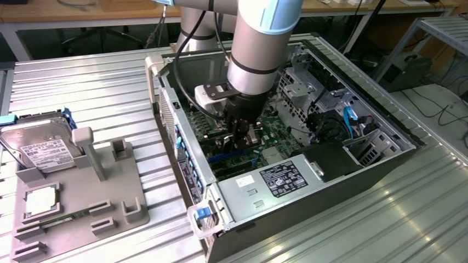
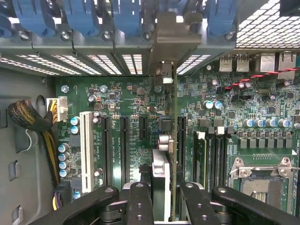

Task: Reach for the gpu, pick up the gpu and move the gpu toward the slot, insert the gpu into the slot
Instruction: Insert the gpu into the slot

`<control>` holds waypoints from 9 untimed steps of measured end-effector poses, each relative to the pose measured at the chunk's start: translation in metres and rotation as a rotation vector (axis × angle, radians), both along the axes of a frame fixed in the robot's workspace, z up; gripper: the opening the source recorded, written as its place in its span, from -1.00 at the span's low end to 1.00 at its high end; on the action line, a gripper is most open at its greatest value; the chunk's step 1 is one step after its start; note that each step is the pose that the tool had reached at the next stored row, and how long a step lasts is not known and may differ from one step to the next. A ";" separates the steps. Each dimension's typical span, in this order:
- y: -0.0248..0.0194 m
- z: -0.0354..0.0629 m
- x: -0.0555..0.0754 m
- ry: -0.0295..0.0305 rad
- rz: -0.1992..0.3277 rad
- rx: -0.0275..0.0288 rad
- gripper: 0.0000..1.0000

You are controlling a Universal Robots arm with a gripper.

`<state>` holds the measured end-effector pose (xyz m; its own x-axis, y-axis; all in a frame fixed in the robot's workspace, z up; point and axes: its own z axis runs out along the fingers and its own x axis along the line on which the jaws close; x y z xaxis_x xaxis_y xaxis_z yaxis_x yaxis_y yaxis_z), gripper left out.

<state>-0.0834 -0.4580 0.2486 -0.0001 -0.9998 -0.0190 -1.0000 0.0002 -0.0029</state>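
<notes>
Open PC case [image 1: 380, 164] lying on its side on the ribbed metal table [image 1: 87, 87], side panel off. Arm [image 1: 256, 55] comes down into the case, over the mobo [image 2: 117, 98].

Grey fixture tray [image 1: 80, 192] sits at the exterior view's left, well apart from the case. Hard drive [image 1: 36, 148] stands in it, tilted; square CPU chip [image 1: 41, 201] lies flat nearer the cam.

PSU [image 1: 281, 181] sits at the near end of the case, label up.

Gripper [image 1: 244, 133] is inside the case, just above the board. Fingers [image 2: 140, 204] clenched on the gpu [image 2: 174, 140], 1 each side of the card, card held edge-on and upright.

Gpu bracket end [image 2: 171, 42] is up against the rear slot row w/ blue clips [image 2: 79, 16]. Card edge lines up w/ a black PCIe slot [image 2: 181, 136]; can't tell if seated or just above.

White PCI slot [image 2: 86, 150] and 2 more black slots sit beside it. CPU socket [image 2: 260, 176] is near the RAM slots.
</notes>
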 end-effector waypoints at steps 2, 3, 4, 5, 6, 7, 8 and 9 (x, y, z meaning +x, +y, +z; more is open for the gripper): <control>0.0000 0.0000 0.000 0.0000 0.000 -0.0001 -0.44; 0.0000 0.0000 0.000 0.0001 0.000 -0.0002 -0.44; 0.0000 0.0000 0.000 0.0002 0.000 -0.0004 -0.44; 0.0001 0.0000 -0.001 0.0001 0.000 -0.0004 -0.44; 0.0001 -0.0001 -0.001 0.0001 0.000 -0.0003 -0.44; 0.0000 -0.0002 -0.001 0.0001 0.000 -0.0001 -0.44; 0.0000 -0.0002 -0.001 0.0001 0.000 -0.0001 -0.44; 0.0000 -0.0002 -0.001 0.0001 0.000 -0.0001 -0.44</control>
<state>-0.0842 -0.4580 0.2484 -0.0001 -0.9998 -0.0188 -1.0000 0.0002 -0.0028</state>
